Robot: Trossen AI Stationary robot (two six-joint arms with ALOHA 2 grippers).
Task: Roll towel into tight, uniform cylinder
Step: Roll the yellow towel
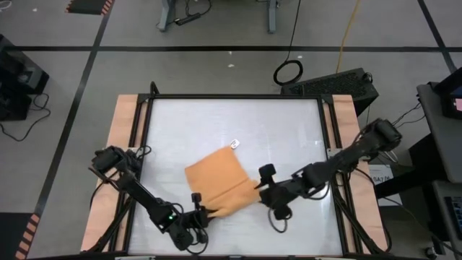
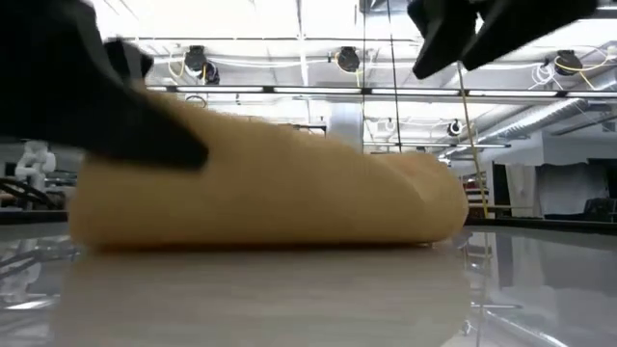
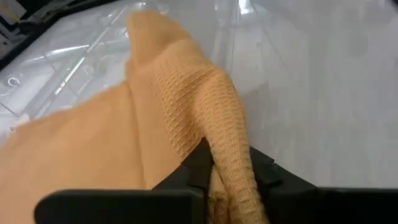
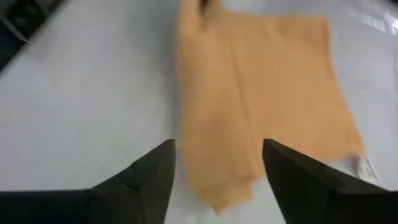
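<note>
The orange-tan towel (image 1: 215, 179) lies on the white table, its far part flat and its near edge rolled into a thick ridge (image 2: 270, 193). A small white tag (image 1: 234, 144) sits at its far corner. My left gripper (image 1: 198, 214) is at the ridge's left end, shut on the cloth. My right gripper (image 1: 261, 189) hangs open above the ridge's right end (image 4: 221, 186), clear of the towel, with nothing between its fingers (image 4: 152, 171). My left gripper pinches the left end of the towel's rolled near edge (image 3: 231, 163) between its two fingers, a thick fold of several layers. The fingers come from the table's near left, slanting down. The fold rises a little at the fingers; the rest of the towel lies on the table.
Black frame rails (image 1: 141, 144) and wooden strips (image 1: 115, 159) bound the table on both sides. Bare tabletop (image 1: 238, 119) lies beyond the towel and to its left. A black box (image 1: 339, 83) stands past the far right corner.
</note>
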